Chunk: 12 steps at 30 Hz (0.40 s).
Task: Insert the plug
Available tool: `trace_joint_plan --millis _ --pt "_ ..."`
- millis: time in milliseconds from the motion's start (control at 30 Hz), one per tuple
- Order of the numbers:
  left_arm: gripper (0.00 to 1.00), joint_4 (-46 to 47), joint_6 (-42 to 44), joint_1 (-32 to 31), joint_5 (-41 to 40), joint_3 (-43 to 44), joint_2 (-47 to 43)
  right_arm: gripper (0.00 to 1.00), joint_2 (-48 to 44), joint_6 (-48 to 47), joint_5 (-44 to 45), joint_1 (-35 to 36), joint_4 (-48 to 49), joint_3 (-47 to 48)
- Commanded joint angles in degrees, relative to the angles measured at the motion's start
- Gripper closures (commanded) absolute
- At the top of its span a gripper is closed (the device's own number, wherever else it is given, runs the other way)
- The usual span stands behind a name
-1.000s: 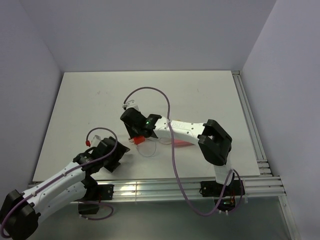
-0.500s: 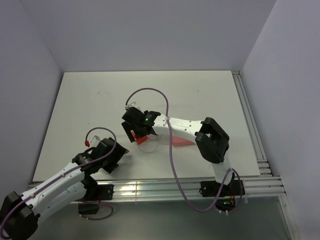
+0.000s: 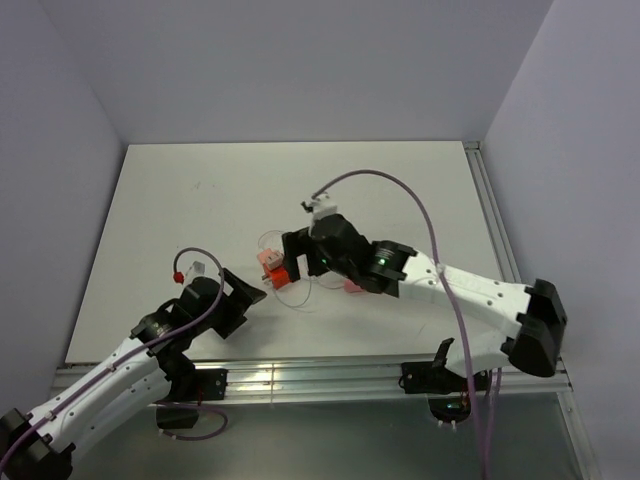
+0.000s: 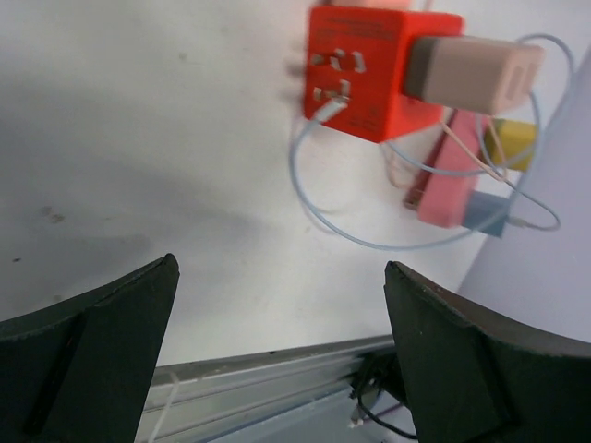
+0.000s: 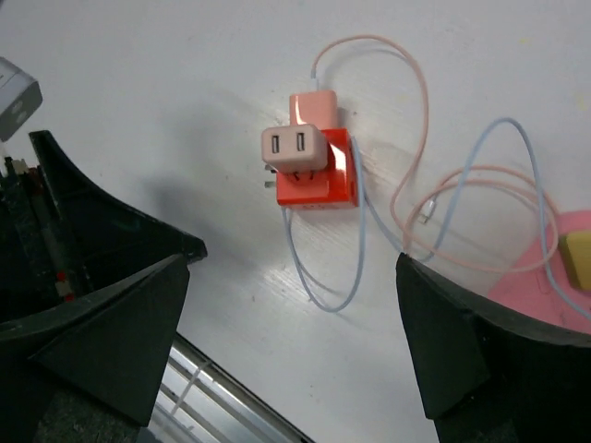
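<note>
Left gripper (image 4: 282, 314) jaws spread wide, nothing in them. It sits low over the white table (image 3: 180, 200), near the orange adapter cube (image 3: 271, 267) on its right, not touching. Cube lies on the table between the two grippers. Beige USB charger (image 5: 294, 148) sits against one face of the cube, pink charger (image 5: 314, 108) against another. Thin blue cable (image 5: 319, 277) and pink cable (image 5: 416, 120) loop beside it. Right gripper (image 5: 291, 314) jaws wide too, empty, just right of the cube, clear of the beige charger.
</note>
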Motion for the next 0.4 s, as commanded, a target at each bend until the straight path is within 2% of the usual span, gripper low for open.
trace_joint_plan --millis 0,133,200,233,267,300,333,367 --pt "0.01 6.37 4.88 0.13 4.12 -0.46 -0.58 0.0 -8.59 6.28 5.5 -0.62 7.12 -12.33" --pt "0.01 15.85 7.08 0.92 10.88 -2.3 1.35 0.0 -24.99 12.61 8.13 -0.71 13.63 -27.36" --pt "0.01 25.85 7.53 1.71 17.18 -4.05 1.61 0.0 -31.34 15.07 9.45 -0.54 16.17 -36.39" --pt "0.0 29.55 7.27 1.98 19.4 -6.76 1.09 0.0 -38.34 16.82 9.63 -0.53 17.32 -39.75" --pt "0.01 43.25 6.92 2.33 22.12 -8.88 0.48 0.0 -42.23 17.28 8.67 -0.45 18.72 -43.18" --pt "0.0 51.82 4.04 3.03 25.63 -11.68 -0.4 0.0 -46.28 18.06 7.88 -0.45 20.83 -49.74" --pt "0.01 65.13 1.41 3.3 30.1 -18.84 -2.49 0.0 -55.89 18.33 3.09 -0.36 23.02 -53.37" --pt "0.01 78.32 -1.49 3.38 30.93 -24.14 -3.47 0.0 -61.73 17.73 -3.23 -0.18 26.87 -57.5"
